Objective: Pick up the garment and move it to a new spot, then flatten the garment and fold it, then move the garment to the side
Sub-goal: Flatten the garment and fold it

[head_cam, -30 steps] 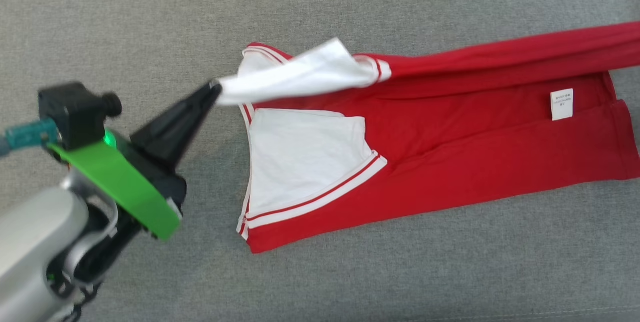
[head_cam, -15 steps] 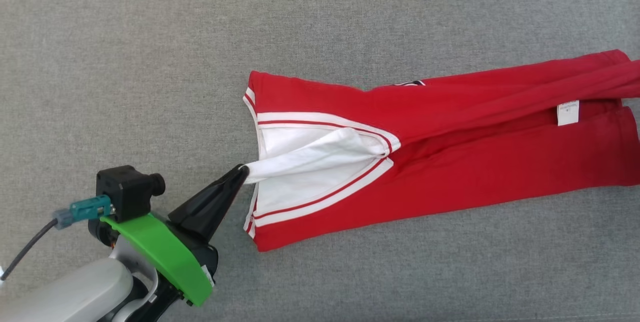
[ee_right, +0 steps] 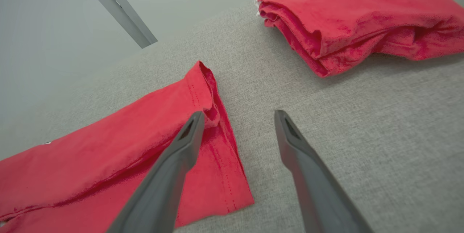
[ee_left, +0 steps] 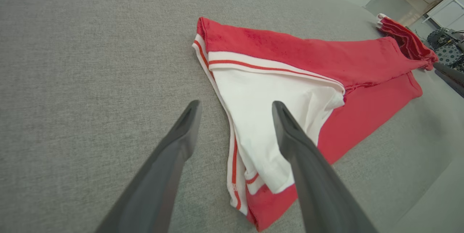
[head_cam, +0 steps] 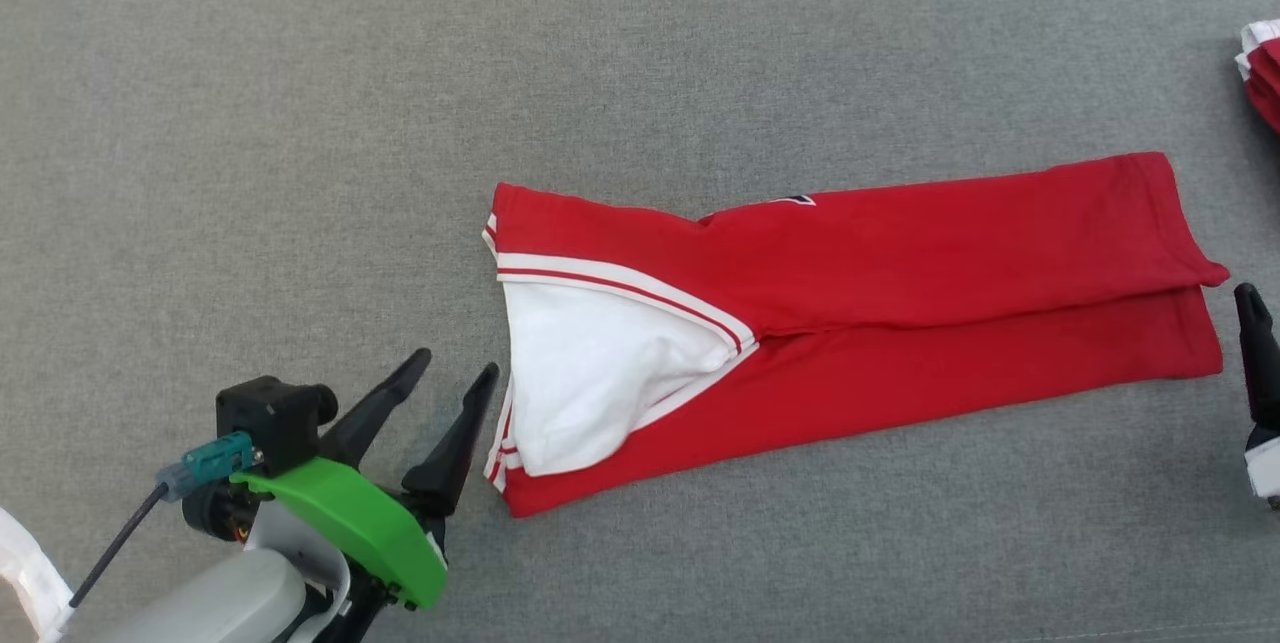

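Right gripper [ee_right: 239,114]: the head view is cutting it off at the right edge and showing one dark finger just past the shirt's hem. The right wrist view is showing both fingers spread apart, holding nothing, the left one hanging over the hem corner.

Folded red stack [head_cam: 1262,63]: also being clipped by the right edge. Whether the small mark on the shirt's upper edge is print or a tag is too small to tell.

Red shirt [head_cam: 850,323]: lying mid-way across the grey cloth surface [head_cam: 300,123] as a long strip folded lengthwise. The upper layer is overlapping the lower. The white sleeve with red-and-white striped trim is resting flat at the end nearest my left gripper [head_cam: 456,363].

Change: half a second ago my left gripper was pinching the sleeve tip. Now its fingers are standing open just beside the shirt's end, touching nothing. The inner white label is no longer showing. The camera is also sitting differently.
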Robot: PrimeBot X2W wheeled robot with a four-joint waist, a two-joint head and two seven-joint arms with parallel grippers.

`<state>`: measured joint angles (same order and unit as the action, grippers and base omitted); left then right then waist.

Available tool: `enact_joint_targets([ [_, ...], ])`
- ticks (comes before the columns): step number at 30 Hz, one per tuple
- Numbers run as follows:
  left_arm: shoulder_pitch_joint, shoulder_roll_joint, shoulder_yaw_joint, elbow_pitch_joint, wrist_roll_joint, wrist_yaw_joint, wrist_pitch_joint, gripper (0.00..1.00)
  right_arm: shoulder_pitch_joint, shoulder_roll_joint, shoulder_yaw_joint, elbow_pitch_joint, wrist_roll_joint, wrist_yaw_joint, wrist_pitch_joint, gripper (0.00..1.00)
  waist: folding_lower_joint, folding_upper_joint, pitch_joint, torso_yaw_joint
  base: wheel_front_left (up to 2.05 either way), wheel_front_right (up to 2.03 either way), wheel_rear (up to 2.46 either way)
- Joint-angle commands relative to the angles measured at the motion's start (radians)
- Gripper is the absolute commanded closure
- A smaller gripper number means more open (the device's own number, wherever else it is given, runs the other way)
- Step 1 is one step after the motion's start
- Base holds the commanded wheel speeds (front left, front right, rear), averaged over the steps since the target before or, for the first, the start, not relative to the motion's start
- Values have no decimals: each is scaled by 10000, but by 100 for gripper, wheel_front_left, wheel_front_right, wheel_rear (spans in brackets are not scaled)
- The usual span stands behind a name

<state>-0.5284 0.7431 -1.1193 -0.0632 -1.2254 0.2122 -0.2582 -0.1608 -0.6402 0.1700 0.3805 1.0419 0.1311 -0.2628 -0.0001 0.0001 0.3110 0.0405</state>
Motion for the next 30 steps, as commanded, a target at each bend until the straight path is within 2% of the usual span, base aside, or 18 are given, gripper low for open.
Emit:
enact_joint_targets([
  [1, 357, -256, 556, 46, 565, 284, -82, 0, 340, 188, -161, -69, -163, -7, -23, 0, 1, -1, -526, -104, 0, 0, 0],
  [7, 2196, -1578, 2843, 139, 3327, 1244, -66, 0, 1238, 900, -646, -271, -524, -7, -24, 0, 1, -1, -1282, -3, 0, 0, 0],
  [11, 3421, -2577, 3970, 181, 5083, 1592, -68, 0, 1604, 1185, -965, -118, -880, -7, -24, 0, 1, -1, -1657, 195, 0, 0, 0],
  [14, 4173, -3337, 4628, 298, 6008, 1662, -69, 0, 1704, 1462, -1178, 123, -1132, -2, -24, 0, 1, -1, -1759, 443, 0, 0, 0],
  [17, 4705, -4032, 5025, 461, 6890, 1489, -69, 0, 1526, 1532, -1390, 348, -1410, -4, 20, 0, 1, -1, -1780, 780, 0, 0, 0],
  [23, 5132, -4979, 5385, 716, 8295, 884, -70, 0, 610, 1548, -2044, 1141, -2236, -4, 378, 0, 1, -1, -1612, 1437, 0, 0, 0],
  [30, 5166, -5622, 5535, 1454, 8819, 41, -70, 0, -609, 1396, -2455, 2444, -3342, -4, 1375, 0, 1, -1, -1327, 1957, 0, 0, 0],
])
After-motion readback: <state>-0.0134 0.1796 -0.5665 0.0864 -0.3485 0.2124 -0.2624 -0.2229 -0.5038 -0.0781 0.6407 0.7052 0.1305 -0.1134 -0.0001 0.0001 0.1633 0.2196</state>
